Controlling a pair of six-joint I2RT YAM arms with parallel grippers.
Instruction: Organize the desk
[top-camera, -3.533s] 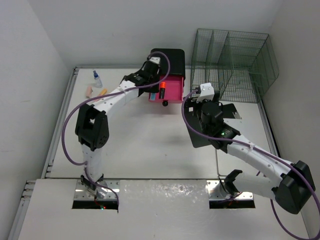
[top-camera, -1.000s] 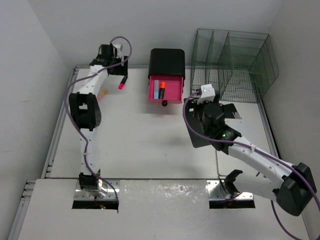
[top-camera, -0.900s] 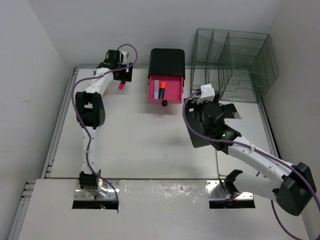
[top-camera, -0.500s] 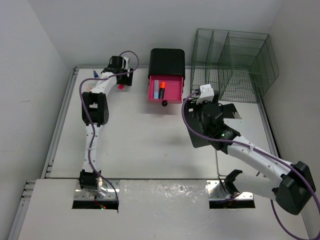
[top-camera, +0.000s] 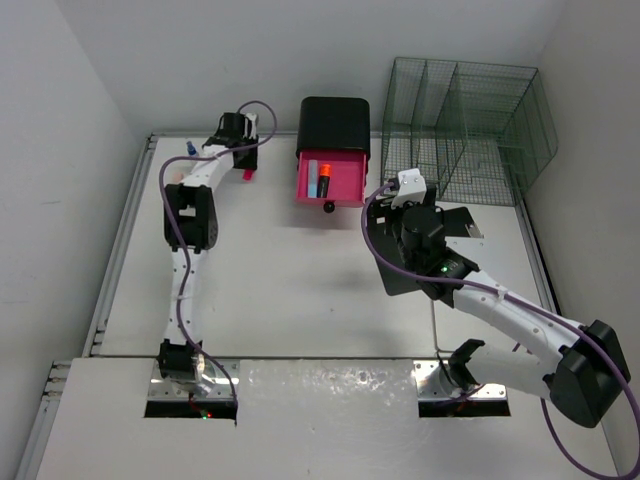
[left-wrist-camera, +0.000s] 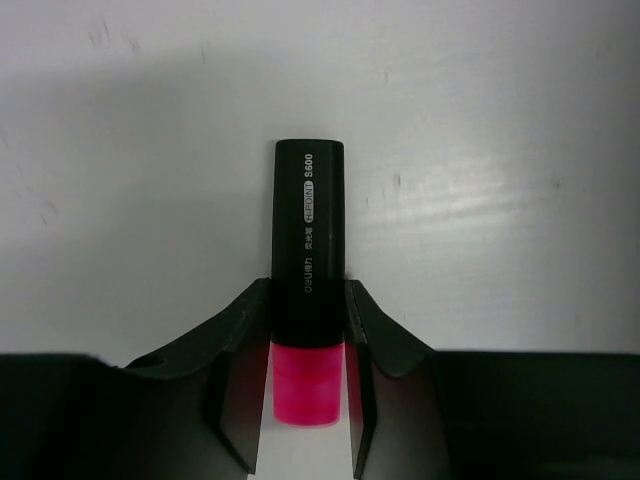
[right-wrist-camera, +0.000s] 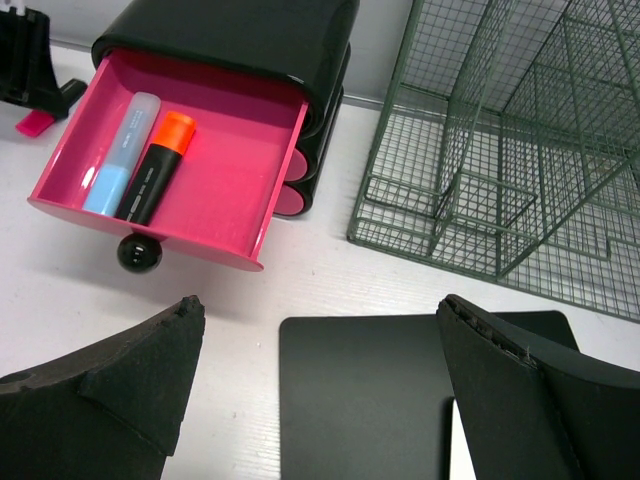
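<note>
On the white desk (top-camera: 300, 260), near its back left, lies a pink highlighter (top-camera: 243, 176) with a black barrel. My left gripper (top-camera: 243, 160) sits over it. The left wrist view shows the left gripper (left-wrist-camera: 307, 290) with both jaws pressed against the sides of the pink highlighter (left-wrist-camera: 308, 230), which rests on the desk. My right gripper (top-camera: 395, 200) hovers at centre right. In its own view the right gripper (right-wrist-camera: 320, 305) is open and empty above a black pad (right-wrist-camera: 380, 400).
A black box with an open pink drawer (top-camera: 335, 178) holds an orange highlighter (right-wrist-camera: 155, 165) and a blue one (right-wrist-camera: 120, 150). A green wire organizer (top-camera: 465, 125) stands at the back right. A small blue-capped item (top-camera: 190, 147) lies at the back left.
My left gripper left the pink drawer, swung to the back left, settled over the pink highlighter and closed on it. The right arm has hardly moved.
</note>
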